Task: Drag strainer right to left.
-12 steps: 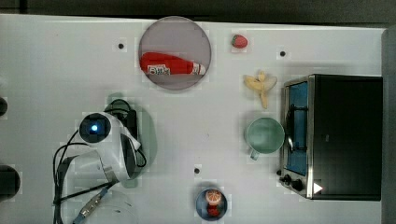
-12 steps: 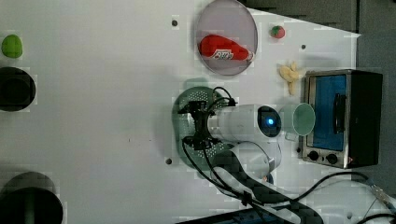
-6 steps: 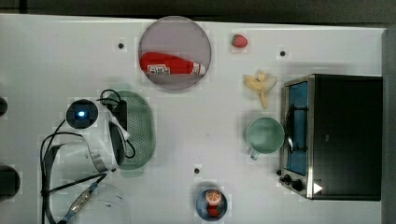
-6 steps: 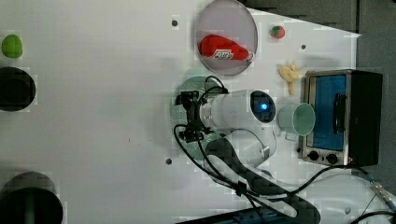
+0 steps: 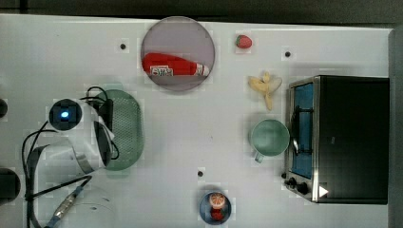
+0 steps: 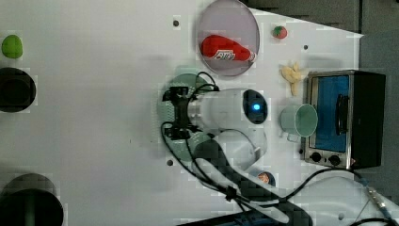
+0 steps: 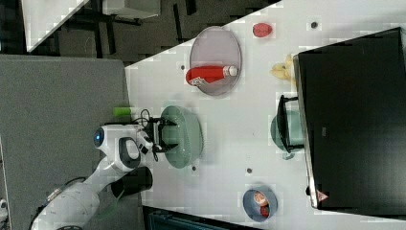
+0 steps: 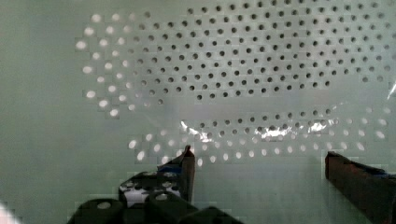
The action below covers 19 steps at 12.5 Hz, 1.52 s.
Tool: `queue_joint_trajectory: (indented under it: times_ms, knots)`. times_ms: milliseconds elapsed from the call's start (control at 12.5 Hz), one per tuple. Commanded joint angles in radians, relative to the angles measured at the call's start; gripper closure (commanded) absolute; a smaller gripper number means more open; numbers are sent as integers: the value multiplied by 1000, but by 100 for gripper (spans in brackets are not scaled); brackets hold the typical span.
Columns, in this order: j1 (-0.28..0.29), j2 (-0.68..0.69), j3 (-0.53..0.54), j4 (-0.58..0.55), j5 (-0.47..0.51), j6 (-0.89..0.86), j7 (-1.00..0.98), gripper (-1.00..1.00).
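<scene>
I see the fingers (image 8: 191, 170) spread wide inside the strainer (image 5: 126, 128); the ketchup bottle (image 5: 173, 66) lies on the plate (image 5: 157, 33).

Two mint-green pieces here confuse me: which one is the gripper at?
The oblong perforated strainer, under the gripper; the round handled cup sits apart beside the toaster oven.

The top view looks straight down on the white table (image 5: 190, 142); the left view and the right view look down on it too. All three share the strainer (image 5: 124, 128), while the wrist view looks very closely into its holed bottom (image 8: 243, 70).
</scene>
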<state>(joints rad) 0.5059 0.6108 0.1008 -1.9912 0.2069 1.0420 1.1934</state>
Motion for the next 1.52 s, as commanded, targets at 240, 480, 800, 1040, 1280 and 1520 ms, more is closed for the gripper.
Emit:
queue_joint_trajectory:
  times_ms: [240,480,800,1040,1280,1520]
  knots:
    - [89,39,-5,73,25,-10,94,-100]
    - [112,54,-5,94,26,-9,95,-100]
    - [133,73,-5,124,32,-3,99,-100]
    - [139,70,-9,134,36,-21,99,-100]
    - [138,-19,-76,110,-57,-72,-60,-100]
    - [131,-177,-189,98,-66,-213,-272,-100]
